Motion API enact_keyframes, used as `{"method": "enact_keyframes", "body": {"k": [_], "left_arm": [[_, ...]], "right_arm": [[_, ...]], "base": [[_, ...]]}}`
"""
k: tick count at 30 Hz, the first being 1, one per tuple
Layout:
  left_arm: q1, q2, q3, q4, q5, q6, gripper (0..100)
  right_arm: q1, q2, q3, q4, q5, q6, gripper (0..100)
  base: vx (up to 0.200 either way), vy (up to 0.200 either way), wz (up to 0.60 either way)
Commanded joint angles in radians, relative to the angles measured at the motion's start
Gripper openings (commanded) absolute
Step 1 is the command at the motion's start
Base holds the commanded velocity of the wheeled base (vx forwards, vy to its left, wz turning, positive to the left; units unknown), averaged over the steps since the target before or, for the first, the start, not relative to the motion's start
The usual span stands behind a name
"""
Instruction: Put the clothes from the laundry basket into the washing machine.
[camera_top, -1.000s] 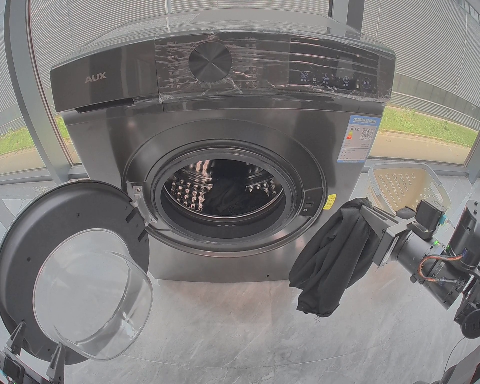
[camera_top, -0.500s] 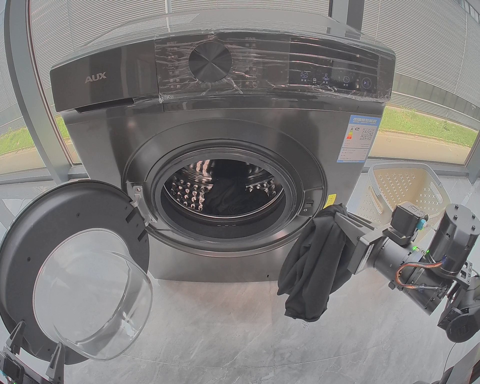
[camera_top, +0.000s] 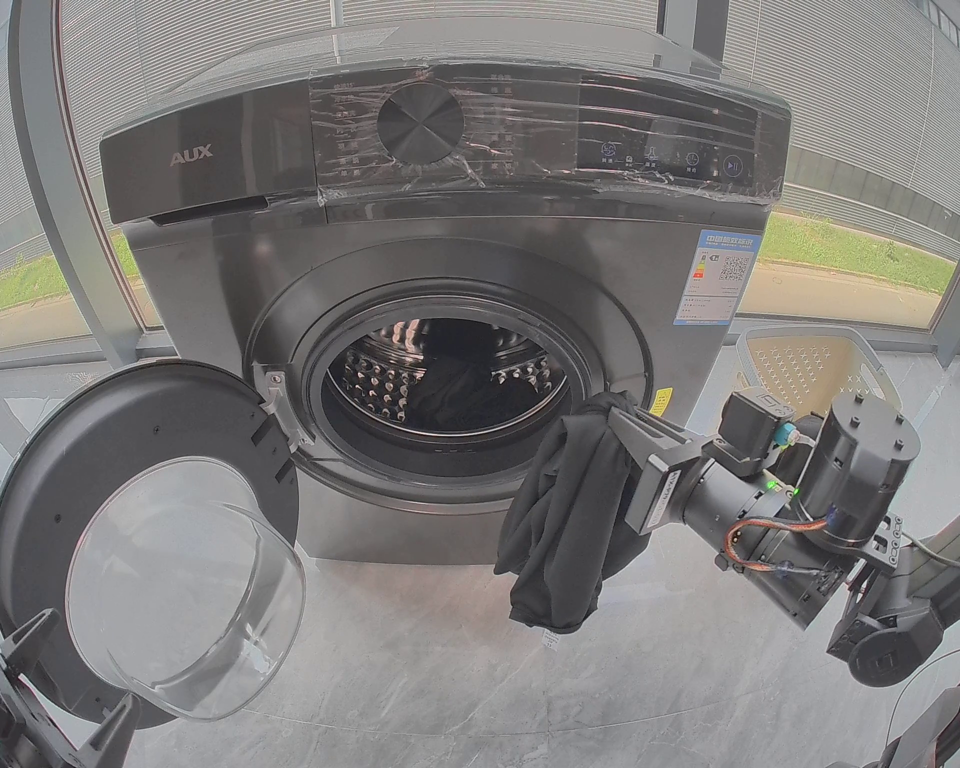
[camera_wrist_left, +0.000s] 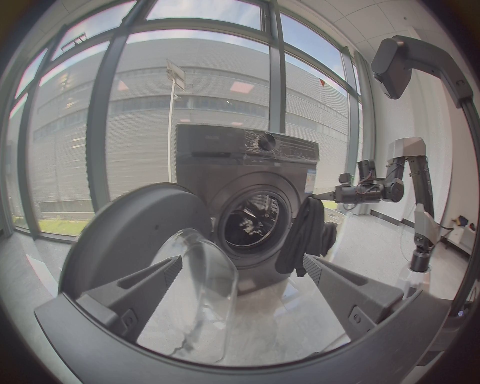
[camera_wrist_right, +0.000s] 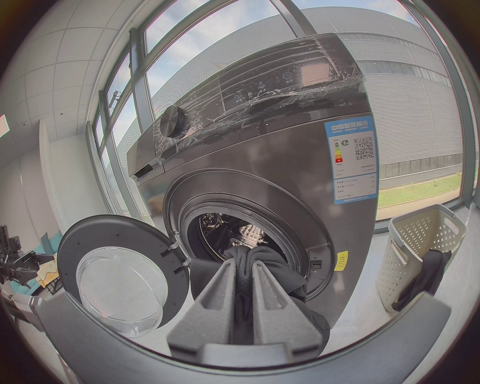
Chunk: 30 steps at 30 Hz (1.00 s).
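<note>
My right gripper (camera_top: 618, 418) is shut on a black garment (camera_top: 565, 510) that hangs in front of the lower right rim of the washing machine's (camera_top: 450, 200) round opening (camera_top: 448, 385). Between its fingers in the right wrist view, the black garment (camera_wrist_right: 243, 265) bunches up just before the drum opening (camera_wrist_right: 235, 235). Dark cloth lies inside the drum (camera_top: 455, 385). The cream laundry basket (camera_top: 810, 370) stands to the machine's right, and the right wrist view shows another dark garment (camera_wrist_right: 427, 277) draped over the basket (camera_wrist_right: 415, 240). My left gripper (camera_wrist_left: 240, 280) is open and holds nothing, low by the open door (camera_top: 140, 520).
The machine's door (camera_wrist_left: 145, 235) is swung wide to the left, its glass bowl (camera_top: 190, 590) facing out. Grey marble floor (camera_top: 450, 660) stretches in front of the machine. Large windows (camera_top: 860, 200) stand behind it.
My right arm has carried the black garment leftward, from beside the basket to the right edge of the drum opening. The left gripper's fingers have shifted slightly at the lower left corner.
</note>
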Motion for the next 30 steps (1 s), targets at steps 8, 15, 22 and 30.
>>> {"method": "enact_keyframes", "body": {"k": [8,15,22,30], "left_arm": [[-0.133,0.609,-0.024,-0.263,-0.137,0.064,100],[-0.254,0.85,-0.018,-0.423,-0.13,0.063,100],[-0.331,1.141,-0.055,-0.55,-0.127,0.066,100],[-0.458,1.398,-0.129,-0.694,-0.033,0.058,100]], "right_arm": [[0.048,0.114,-0.185,0.005,-0.004,0.042,0],[0.06,0.121,-0.212,0.006,0.001,0.065,0],[0.062,0.122,-0.197,0.002,0.001,0.073,0],[0.062,0.128,-0.194,0.008,0.001,0.071,0]], "base": [[0.0,0.0,0.0],[0.0,0.0,0.0],[0.0,0.0,0.0],[0.0,0.0,0.0]]}}
